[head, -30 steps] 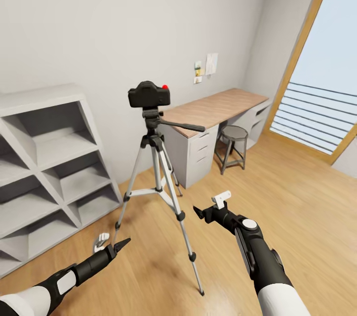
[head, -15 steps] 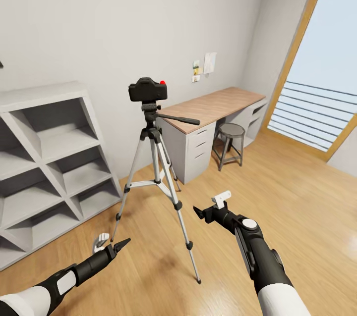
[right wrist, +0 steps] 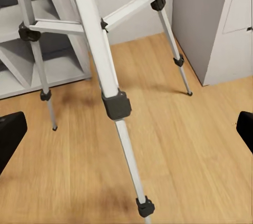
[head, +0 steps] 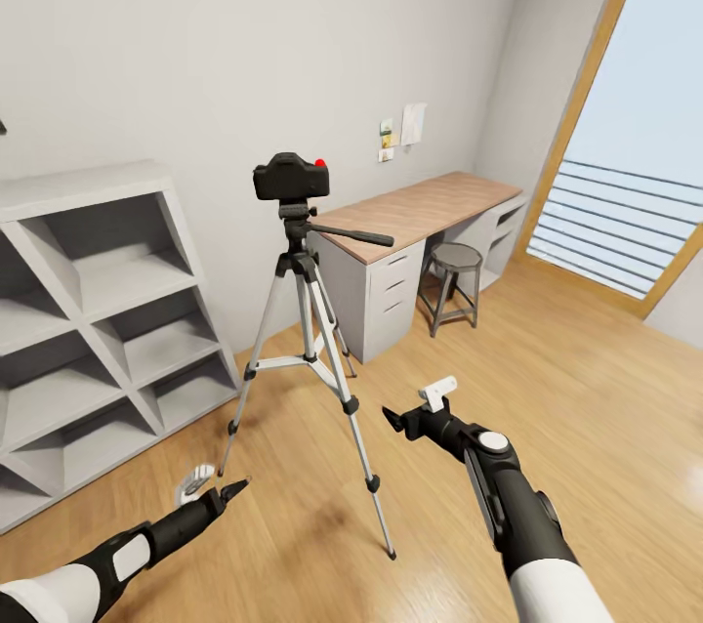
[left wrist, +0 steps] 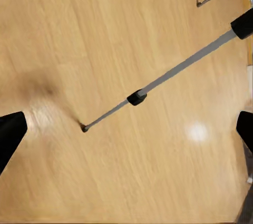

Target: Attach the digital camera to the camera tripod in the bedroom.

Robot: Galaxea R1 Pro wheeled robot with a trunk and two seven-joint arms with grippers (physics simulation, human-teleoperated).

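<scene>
**Camera on the tripod head, both my hands empty**

The digital camera (head: 291,177) sat squarely on top of the camera tripod (head: 308,330), red button up, resting on the black head just above the pan handle. The tripod stood on the wood floor of the bedroom, between the white cube shelves (head: 93,311) and the desk (head: 415,218), all three feet planted. From what I could see, the attaching looked done; whether the camera was truly locked to the mount I could not tell from there.

My left gripper (head: 217,488) hung low near the floor, beside the tripod's near legs, fingers spread and holding nothing; through its wrist view I saw one silver leg crossing the open gap between my finger tips. My right gripper (head: 418,411) was likewise spread wide and empty, pointed toward the tripod legs and clear of them.

What seemed left, in my judgement, was little: keep both arms clear of the legs so nothing got knocked.
</scene>
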